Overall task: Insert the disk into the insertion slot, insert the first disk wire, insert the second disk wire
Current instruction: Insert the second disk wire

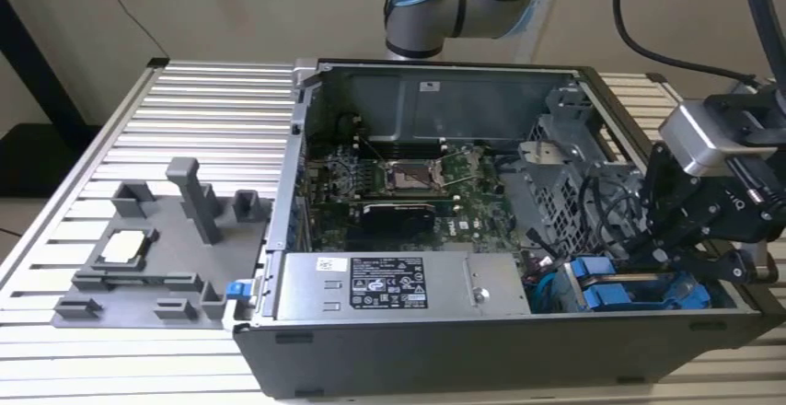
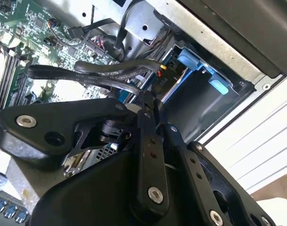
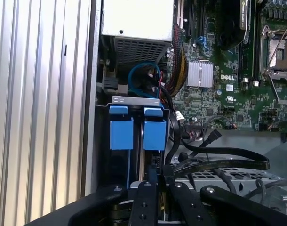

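Though not yet finished, looks well advanced as a task: disk (image 3: 154,135) judged already seated in the insertion slot (image 3: 135,100), upright beside a second blue carrier (image 3: 121,134), near the case corner at the exterior view's right. Cannot say with certainty which of the two blue frames is which; taken here as the one in line with the fingers. Reaches down into the drive cage with the gripper (image 2: 147,101), fingers nearly closed with a small gap left, tip right at a flat black wire (image 2: 87,73) and its black connector. Cannot tell if pinching that wire or only touching it, nor if any wire is plugged into the disk; so probably busy with the wire steps. Concerning materials: glossy bright blue plastic with square tabs, dull grey folded sheet metal for the cage, flexible ribbon-like black cable, green motherboard (image 1: 406,184) with a small ribbed heatsink, matte black gripper links with round screws, ribbed aluminium table (image 1: 197,101).
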`<state>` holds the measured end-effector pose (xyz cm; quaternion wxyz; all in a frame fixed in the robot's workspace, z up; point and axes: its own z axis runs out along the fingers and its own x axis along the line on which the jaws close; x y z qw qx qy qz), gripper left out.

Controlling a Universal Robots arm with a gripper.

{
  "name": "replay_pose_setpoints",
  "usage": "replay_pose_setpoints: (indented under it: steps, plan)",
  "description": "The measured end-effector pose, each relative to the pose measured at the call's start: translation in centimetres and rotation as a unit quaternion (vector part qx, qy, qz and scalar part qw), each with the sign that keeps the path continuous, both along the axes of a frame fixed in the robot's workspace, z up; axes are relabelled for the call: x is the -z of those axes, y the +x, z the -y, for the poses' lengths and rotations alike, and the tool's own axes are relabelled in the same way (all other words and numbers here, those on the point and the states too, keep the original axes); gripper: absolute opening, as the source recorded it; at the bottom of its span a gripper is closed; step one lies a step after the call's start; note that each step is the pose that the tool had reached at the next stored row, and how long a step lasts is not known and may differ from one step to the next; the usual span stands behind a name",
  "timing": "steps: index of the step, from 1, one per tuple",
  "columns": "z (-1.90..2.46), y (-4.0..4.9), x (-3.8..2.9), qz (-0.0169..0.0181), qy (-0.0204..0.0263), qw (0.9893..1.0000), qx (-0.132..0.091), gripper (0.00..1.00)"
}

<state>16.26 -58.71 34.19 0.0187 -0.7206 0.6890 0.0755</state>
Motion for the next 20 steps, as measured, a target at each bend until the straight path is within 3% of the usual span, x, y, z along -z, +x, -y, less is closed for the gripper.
replay_pose_setpoints:
  steps: [6,17,19,20]
  plan:
    - [0.00,0.05,0.37,0.0000,0.0026,1.0000,0.002,0.16]
    - [0.03,0.07,0.82,0.0001,0.0027,1.0000,0.003,0.16]
    - [0.03,0.07,0.83,0.0000,0.0025,1.0000,0.003,0.18]
    - [0.03,0.07,0.78,0.0000,0.0025,1.0000,0.003,0.24]
